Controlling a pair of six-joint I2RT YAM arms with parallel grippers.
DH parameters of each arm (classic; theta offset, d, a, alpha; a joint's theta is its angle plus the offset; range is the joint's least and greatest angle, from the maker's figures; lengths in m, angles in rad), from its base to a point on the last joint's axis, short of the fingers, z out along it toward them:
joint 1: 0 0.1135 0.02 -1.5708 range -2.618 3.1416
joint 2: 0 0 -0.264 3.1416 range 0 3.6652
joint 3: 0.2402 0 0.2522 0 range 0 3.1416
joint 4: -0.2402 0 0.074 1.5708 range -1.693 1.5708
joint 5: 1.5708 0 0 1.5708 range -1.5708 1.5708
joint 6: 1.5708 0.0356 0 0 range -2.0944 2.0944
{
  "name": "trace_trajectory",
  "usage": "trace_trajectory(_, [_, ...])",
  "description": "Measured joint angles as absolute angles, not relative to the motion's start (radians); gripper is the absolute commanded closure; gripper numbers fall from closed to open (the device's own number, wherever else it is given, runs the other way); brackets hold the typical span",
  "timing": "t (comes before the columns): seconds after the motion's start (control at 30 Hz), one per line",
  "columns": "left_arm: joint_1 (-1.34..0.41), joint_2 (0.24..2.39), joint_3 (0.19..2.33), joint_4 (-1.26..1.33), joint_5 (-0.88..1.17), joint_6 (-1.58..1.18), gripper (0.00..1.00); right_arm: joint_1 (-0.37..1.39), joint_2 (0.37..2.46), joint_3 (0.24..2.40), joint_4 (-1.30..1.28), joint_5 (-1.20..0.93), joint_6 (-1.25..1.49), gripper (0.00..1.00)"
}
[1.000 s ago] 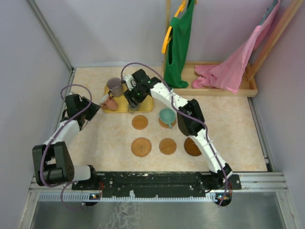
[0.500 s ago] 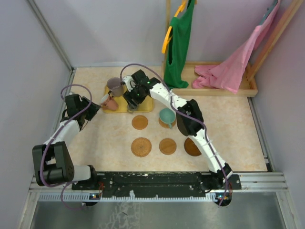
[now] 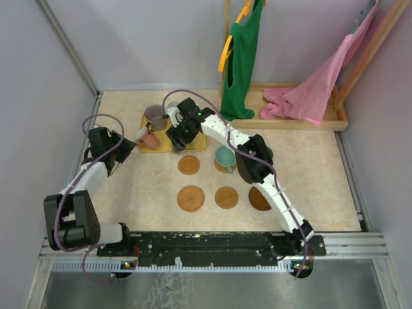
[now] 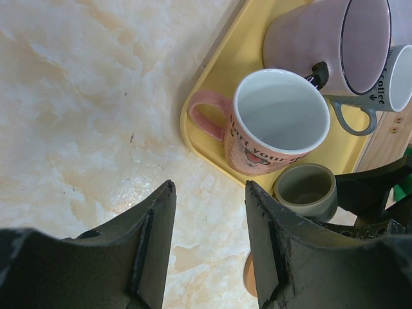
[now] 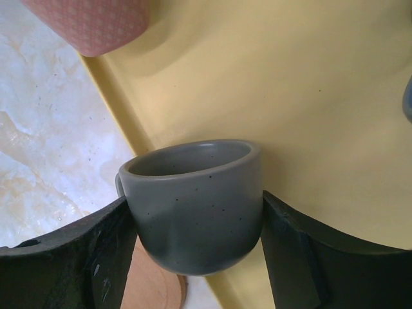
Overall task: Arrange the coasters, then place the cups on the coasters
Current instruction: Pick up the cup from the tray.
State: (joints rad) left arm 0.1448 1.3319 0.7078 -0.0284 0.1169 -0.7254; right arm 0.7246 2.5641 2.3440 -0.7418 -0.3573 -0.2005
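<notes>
A small grey cup [image 5: 193, 219] stands near the front edge of the yellow tray [image 5: 309, 84]. My right gripper [image 5: 193, 199] is open and straddles it, fingers close against both sides. A pink mug [image 4: 277, 122], a purplish mug [image 4: 322, 45] and a grey-handled cup [image 4: 402, 77] also stand on the tray [image 3: 199, 141]. The teal cup [image 3: 225, 156] sits on one coaster. Bare coasters lie at front left [image 3: 191, 198], front middle [image 3: 226, 197], front right [image 3: 259, 198] and behind them [image 3: 188, 165]. My left gripper [image 4: 209, 187] hangs open and empty over the table, left of the tray.
A wooden rack [image 3: 335, 119] at the back right carries a green garment [image 3: 241, 64] and a pink cloth [image 3: 315, 90]. Grey walls close in on both sides. The right arm's forearm [image 3: 248, 158] crosses above the teal cup.
My right gripper has lowered a little over the tray and its jaws have widened around the grey cup. The left arm has not moved.
</notes>
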Motion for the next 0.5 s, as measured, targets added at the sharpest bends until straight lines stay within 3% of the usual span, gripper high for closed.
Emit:
trace_trajectory(0.07, [0.145, 1.332, 0.707, -0.028, 0.117, -0.726, 0.46, 0.725, 2.564, 2.344, -0.738, -0.361, -0.200, 0.30])
trace_trajectory(0.17, [0.145, 1.333, 0.708, -0.028, 0.117, -0.726, 0.46, 0.725, 2.564, 2.344, -0.738, -0.361, -0.201, 0.52])
trace_trajectory(0.23, [0.145, 1.333, 0.708, -0.028, 0.117, -0.726, 0.47, 0.725, 2.564, 2.342, -0.729, -0.361, -0.197, 0.60])
trace_trajectory(0.4, [0.145, 1.333, 0.707, -0.028, 0.117, -0.726, 0.47, 0.725, 2.561, 2.316, -0.683, -0.373, -0.184, 1.00])
trace_trajectory(0.5, [0.145, 1.335, 0.708, -0.028, 0.117, -0.726, 0.47, 0.725, 2.539, 2.261, -0.625, -0.379, -0.172, 1.00])
